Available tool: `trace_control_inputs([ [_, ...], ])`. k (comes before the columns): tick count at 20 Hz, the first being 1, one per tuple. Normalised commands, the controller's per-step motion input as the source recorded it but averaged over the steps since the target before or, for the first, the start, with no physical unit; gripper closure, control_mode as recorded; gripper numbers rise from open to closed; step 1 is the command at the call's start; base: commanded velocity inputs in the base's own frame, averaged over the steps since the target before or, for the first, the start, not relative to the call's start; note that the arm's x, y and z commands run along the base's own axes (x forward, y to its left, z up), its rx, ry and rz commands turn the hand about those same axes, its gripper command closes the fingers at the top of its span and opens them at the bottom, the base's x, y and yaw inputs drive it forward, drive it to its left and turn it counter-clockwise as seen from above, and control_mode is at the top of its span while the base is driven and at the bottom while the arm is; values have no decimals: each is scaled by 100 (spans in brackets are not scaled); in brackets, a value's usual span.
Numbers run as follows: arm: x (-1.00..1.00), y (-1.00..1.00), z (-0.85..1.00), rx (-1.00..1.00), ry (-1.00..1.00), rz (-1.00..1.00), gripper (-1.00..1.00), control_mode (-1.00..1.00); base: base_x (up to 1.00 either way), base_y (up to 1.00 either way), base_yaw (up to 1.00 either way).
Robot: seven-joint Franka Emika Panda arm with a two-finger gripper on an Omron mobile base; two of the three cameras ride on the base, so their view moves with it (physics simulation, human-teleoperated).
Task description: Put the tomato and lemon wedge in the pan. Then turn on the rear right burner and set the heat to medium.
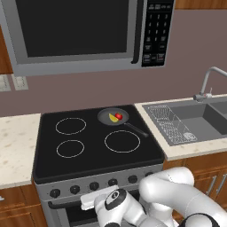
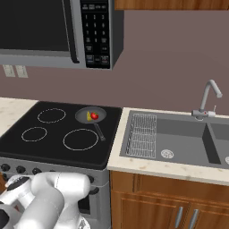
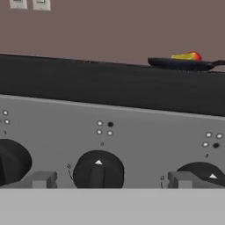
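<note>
I am holding my pincer (image 3: 107, 180) low in front of the stove's grey control panel (image 3: 132, 132), its two grey fingertips (image 3: 41, 179) standing wide apart with nothing between them. A black knob (image 3: 98, 172), its white pointer aiming up, is sitting right in the gap between the tips, and I am not touching it. Another knob (image 3: 202, 172) is showing to its right and a third (image 3: 11, 161) at the left edge.

Beyond the panel's top edge, the pan (image 1: 113, 117) is resting on the rear right burner (image 1: 103, 111) of the black glass cooktop (image 1: 93, 155), its long handle (image 1: 135, 129) pointing toward the front right. The tomato (image 1: 119, 116) and the lemon wedge (image 1: 113, 118) are lying inside the pan, touching each other, the lemon to the tomato's left.

To the right of the stove, a sink (image 2: 179, 138) with a faucet (image 2: 206, 100) is sitting in the pale counter (image 2: 161, 167), and a microwave (image 1: 80, 31) is hanging above the cooktop.
</note>
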Motion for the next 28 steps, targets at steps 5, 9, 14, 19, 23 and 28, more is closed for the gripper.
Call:
trace_control_inputs([
  [5, 1, 0, -3, 2, 0, 0, -100, -100, 0, 0, 0],
  [9, 4, 0, 0, 2, 0, 0, -100, -100, 0, 0, 0],
  [14, 8, 0, 0, 2, 0, 0, -100, -100, 0, 0, 0],
  [19, 14, 0, -3, 1, 0, 0, -100, -100, 0, 0, 0],
  [23, 27, 0, -6, 0, 0, 0, -100, -100, 0, 0, 0],
  [28, 12, 0, -12, 0, 0, 0, -100, -100, 0, 0, 0],
])
